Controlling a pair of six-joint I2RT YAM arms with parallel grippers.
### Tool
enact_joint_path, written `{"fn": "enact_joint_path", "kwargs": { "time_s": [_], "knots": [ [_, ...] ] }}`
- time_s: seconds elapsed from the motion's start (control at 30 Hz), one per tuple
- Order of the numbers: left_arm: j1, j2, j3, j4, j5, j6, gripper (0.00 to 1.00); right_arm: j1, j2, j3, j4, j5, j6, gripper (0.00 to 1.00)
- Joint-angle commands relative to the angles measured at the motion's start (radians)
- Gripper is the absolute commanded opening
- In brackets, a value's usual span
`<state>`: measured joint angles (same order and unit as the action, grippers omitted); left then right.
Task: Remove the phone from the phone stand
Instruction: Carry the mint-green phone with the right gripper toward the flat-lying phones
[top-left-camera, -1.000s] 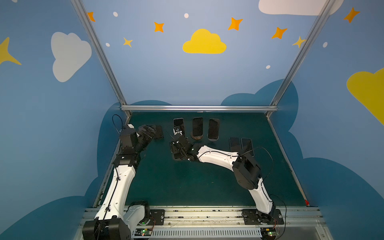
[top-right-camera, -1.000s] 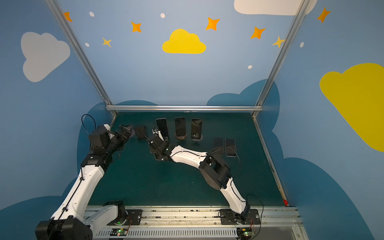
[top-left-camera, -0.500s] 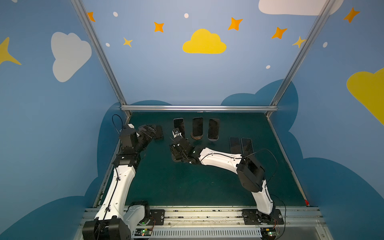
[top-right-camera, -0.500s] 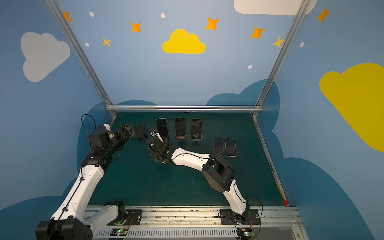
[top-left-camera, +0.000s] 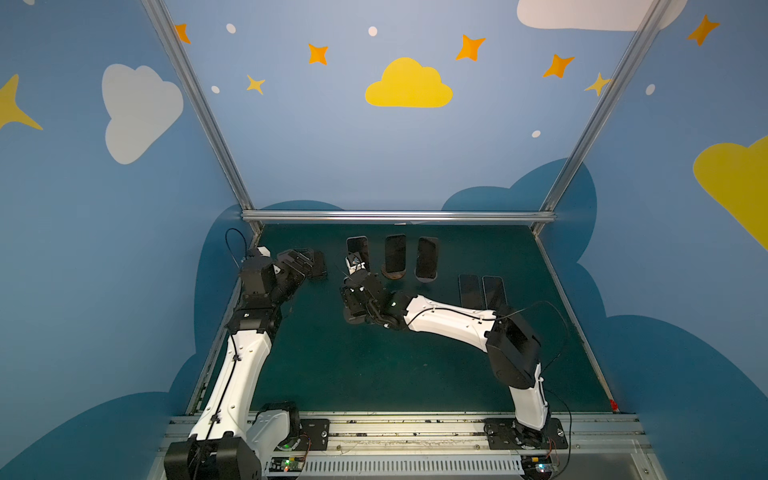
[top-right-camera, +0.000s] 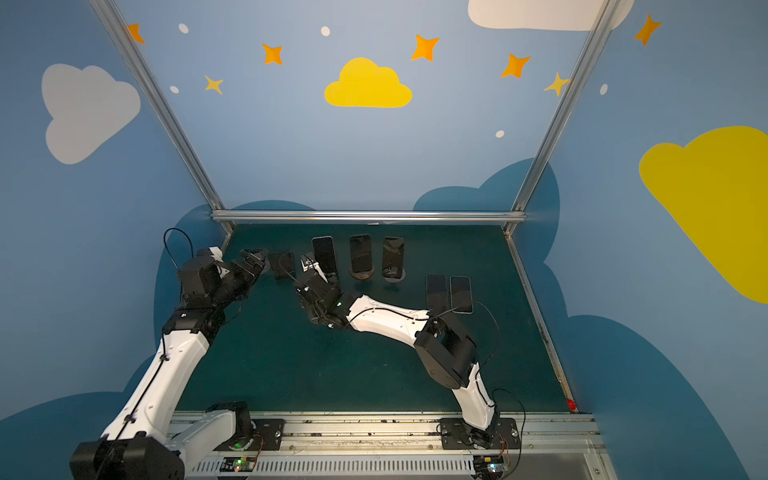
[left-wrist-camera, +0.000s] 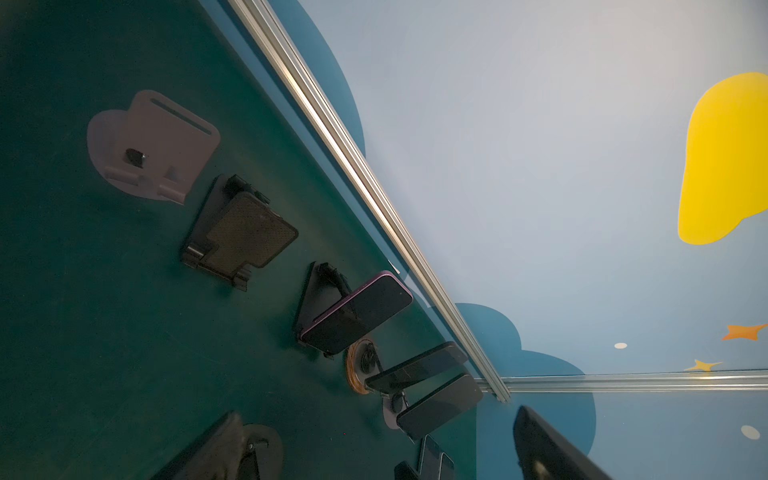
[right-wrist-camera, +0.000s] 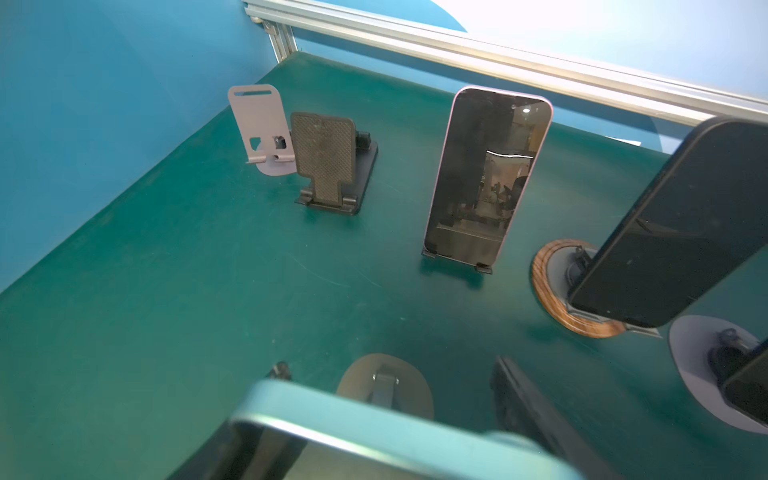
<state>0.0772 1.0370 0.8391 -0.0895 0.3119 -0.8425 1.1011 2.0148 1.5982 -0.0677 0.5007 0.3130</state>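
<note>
Right pincer (top-left-camera: 353, 293) clamps the blue phone (right-wrist-camera: 374, 428) by its edges, likely to lift it clear of the round stand (right-wrist-camera: 384, 384) near the wooden stand (top-left-camera: 393, 273); left pincer (top-left-camera: 305, 262) hangs wide, farther off

In the right wrist view, the light-blue phone (right-wrist-camera: 374, 432) is blurred and cut off by the frame edge; the black phone (right-wrist-camera: 685, 232) on the wood-ringed stand (right-wrist-camera: 540, 282) is also cropped. In a top view, the right tool (top-left-camera: 353, 299) is too small to show its grip.
</note>
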Motion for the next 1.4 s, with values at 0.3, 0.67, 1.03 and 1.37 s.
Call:
{"fn": "enact_joint_path", "kwargs": {
  "time_s": [0.3,0.67,1.03,1.37],
  "knots": [
    [-0.042,-0.003,0.006,0.031,0.027,0.036,1.0,-0.011,-0.162,-0.072,0.058,0.06,-0.037,0.64],
    [-0.076,-0.009,0.008,0.041,0.044,0.031,1.0,-0.077,-0.4,-0.32,0.035,0.067,-0.048,0.63],
    [-0.134,-0.011,0.013,0.037,0.045,0.037,1.0,-0.277,-0.717,-0.592,-0.2,-0.002,-0.006,0.62],
    [-0.144,-0.029,-0.011,0.052,0.03,0.001,1.0,-0.414,-0.856,-0.753,-0.319,-0.124,0.015,0.61]
  ]
}}
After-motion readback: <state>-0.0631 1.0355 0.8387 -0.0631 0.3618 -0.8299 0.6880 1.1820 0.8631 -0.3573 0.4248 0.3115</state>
